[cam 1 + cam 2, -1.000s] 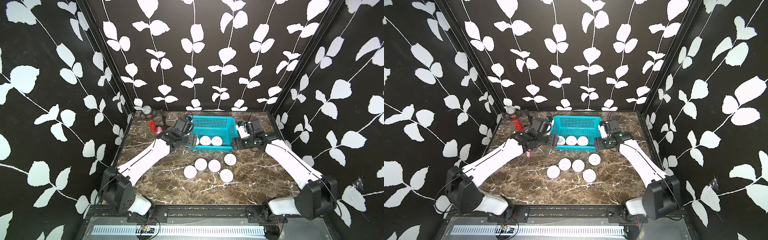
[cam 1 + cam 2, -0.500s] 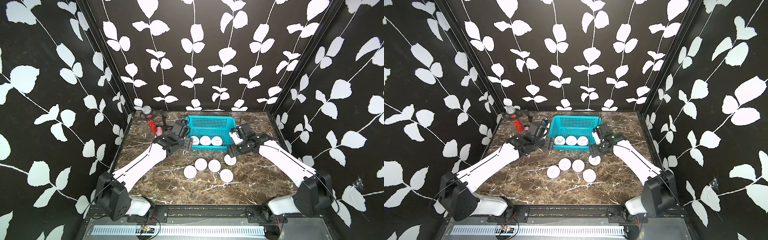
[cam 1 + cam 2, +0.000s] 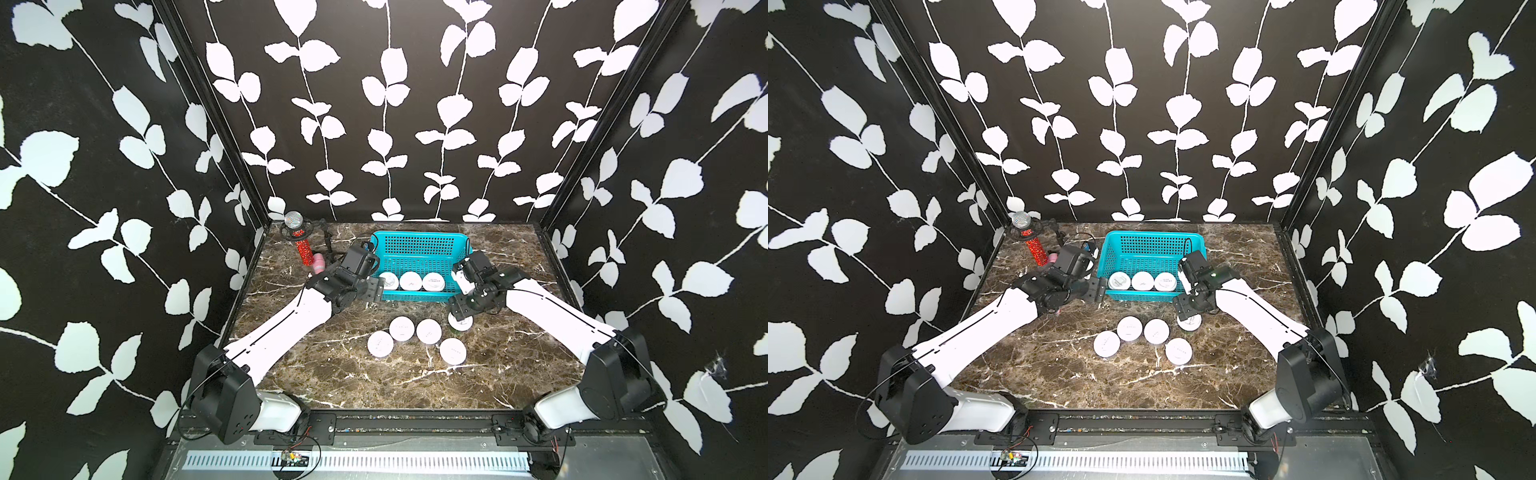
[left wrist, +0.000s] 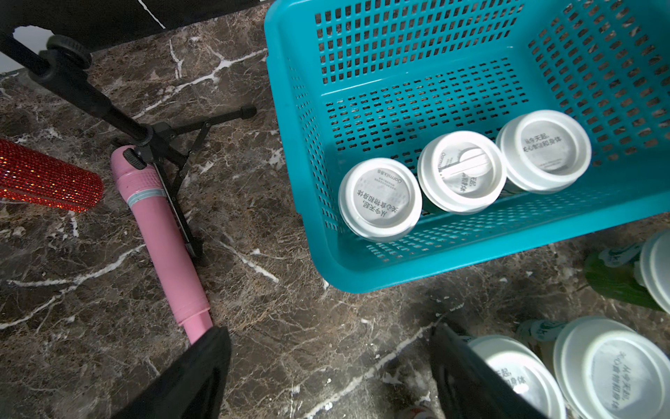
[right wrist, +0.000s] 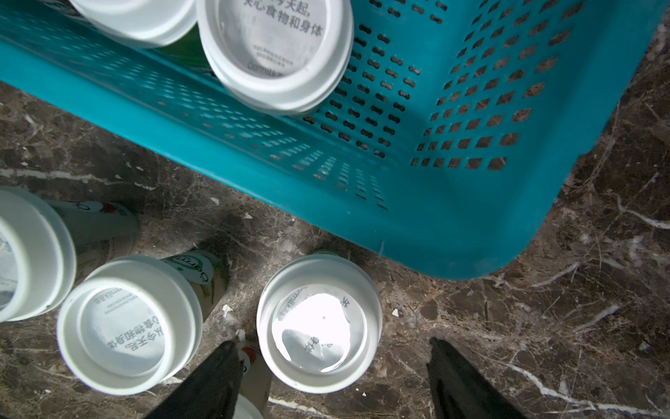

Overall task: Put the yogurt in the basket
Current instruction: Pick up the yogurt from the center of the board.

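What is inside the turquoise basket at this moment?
Three yogurt cups sit in a row along the near wall of the basket; the floor behind them is bare. That wall hides their lower sides.

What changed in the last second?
The right gripper swung from the basket's right side forward over the loose cup nearest it, jaws open, gripping nothing. The left gripper barely shifted by the basket's left corner. Three cups in the basket, five on the table: unmoved.

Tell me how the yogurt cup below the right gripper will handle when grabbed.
The yogurt cup seems to have a lid wider than its body, so the right gripper would likely catch under that rim. Smooth sides may slip. Tall like its neighbour, it probably tips if pushed high.
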